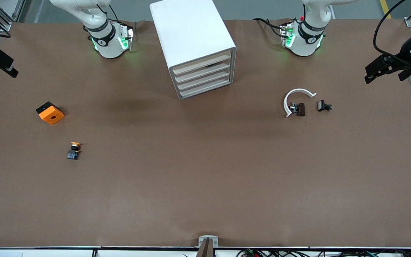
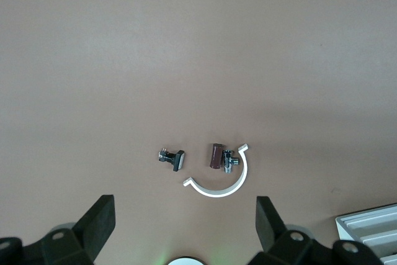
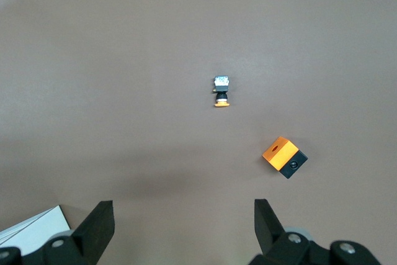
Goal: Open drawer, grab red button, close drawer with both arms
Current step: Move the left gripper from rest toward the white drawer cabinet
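Nearest the camera lies a yellow-capped button; an orange cube lies farther. All four drawers of the cabinet are shut, including the top drawer, so nothing is done. No red button shows. Left gripper and right gripper wait high over the table's two ends, fingers apart, empty.

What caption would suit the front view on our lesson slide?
Both arms wait with left gripper and right gripper open; white cabinet with drawer shut mid-table, small parts scattered toward either end.
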Robot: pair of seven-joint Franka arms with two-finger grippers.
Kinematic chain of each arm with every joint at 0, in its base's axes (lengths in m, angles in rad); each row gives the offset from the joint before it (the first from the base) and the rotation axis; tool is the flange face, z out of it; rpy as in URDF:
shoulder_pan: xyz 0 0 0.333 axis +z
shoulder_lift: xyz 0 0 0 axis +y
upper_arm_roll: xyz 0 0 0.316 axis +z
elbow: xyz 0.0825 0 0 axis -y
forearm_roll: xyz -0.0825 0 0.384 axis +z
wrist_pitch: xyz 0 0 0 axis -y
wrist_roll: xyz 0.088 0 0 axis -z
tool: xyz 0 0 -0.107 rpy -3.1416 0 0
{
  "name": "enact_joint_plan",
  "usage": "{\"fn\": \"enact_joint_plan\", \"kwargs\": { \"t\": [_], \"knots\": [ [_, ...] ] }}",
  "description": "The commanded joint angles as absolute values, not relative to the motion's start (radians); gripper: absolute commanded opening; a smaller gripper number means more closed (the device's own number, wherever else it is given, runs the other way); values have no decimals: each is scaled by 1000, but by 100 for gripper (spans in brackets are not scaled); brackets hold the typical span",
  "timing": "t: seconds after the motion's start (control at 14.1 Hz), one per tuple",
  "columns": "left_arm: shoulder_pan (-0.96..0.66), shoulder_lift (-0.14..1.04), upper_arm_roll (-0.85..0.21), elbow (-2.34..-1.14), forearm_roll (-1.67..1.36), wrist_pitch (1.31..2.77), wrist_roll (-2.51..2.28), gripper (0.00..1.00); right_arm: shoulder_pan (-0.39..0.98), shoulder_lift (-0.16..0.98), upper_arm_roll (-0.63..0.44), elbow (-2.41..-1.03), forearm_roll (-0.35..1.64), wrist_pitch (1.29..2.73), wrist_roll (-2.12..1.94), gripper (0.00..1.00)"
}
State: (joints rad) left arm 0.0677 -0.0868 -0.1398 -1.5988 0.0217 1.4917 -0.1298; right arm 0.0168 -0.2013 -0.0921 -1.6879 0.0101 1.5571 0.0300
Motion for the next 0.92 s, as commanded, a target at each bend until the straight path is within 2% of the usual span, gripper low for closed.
{"fn": "enact_joint_plan", "kwargs": {
  "t": [0.0, 0.85],
  "knots": [
    [67, -78, -138, -1575, 40, 1473, -121, 100, 23, -206, -94, -1678, 9, 1546, 41, 100],
    [29, 57, -181, -1572, 21, 1483, -208, 100, 18, -195, -95, -1684, 3, 1516, 43, 100]
  ]
}}
